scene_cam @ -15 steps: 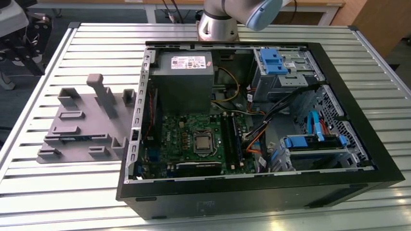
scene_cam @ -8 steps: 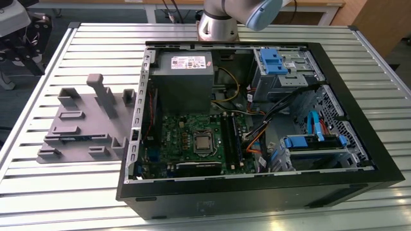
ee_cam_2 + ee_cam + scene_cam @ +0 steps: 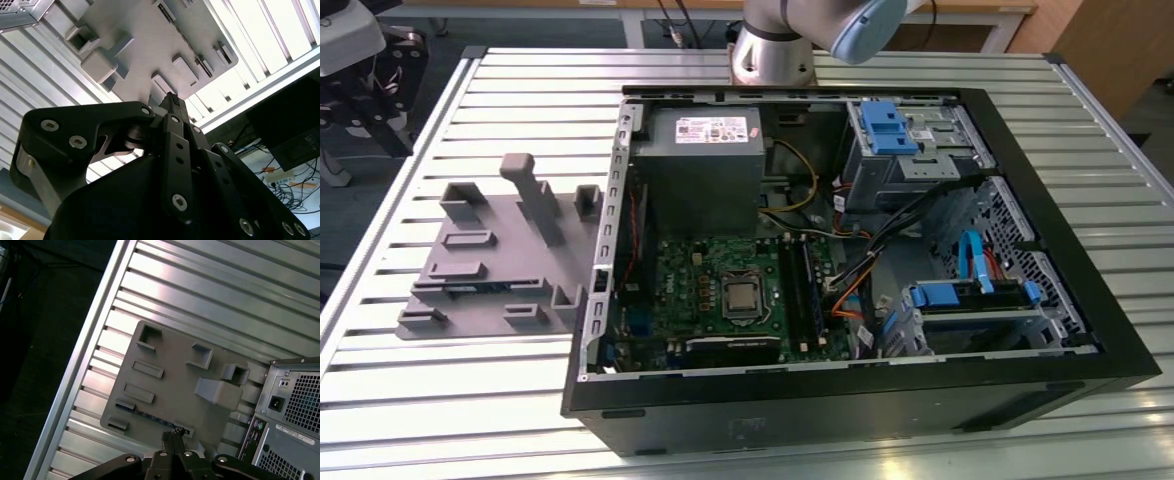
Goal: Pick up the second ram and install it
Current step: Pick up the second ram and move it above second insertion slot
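One ram (image 3: 464, 288) in fixture (image 3: 496, 262); power-supply label (image 3: 707, 128) unreadable.

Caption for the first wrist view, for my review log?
Gripper, fingers together, over the grey fixture where the second ram lies, beside the computer case.

This looks like a robotics lab or test workshop. A ribbed aluminium-profile table (image 3: 454, 400) carries an opened desktop computer case (image 3: 827, 410) and a grey plastic fixture (image 3: 480, 260). The robot arm's base (image 3: 771, 55) stands at its far edge, and loose cables (image 3: 295, 190) lie beyond.
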Robot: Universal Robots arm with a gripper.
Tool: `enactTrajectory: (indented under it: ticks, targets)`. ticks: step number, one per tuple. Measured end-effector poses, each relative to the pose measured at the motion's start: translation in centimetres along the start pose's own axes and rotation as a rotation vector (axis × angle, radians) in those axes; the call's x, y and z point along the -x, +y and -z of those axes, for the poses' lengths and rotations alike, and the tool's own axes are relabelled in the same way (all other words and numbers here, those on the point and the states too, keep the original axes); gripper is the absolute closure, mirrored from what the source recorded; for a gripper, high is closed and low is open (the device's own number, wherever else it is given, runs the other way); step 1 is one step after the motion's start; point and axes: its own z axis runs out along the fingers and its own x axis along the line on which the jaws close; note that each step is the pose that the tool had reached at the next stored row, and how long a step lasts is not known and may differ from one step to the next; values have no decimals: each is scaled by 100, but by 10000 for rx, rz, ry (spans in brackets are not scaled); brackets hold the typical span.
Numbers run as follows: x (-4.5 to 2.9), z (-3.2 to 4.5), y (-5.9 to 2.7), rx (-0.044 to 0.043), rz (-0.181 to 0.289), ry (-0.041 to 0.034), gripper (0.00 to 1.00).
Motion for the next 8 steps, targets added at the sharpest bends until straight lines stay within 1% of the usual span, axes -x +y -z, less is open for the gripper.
enactTrajectory:
  ticks: [8]
  targets:
    - [0,0,0,0,21,1,89]
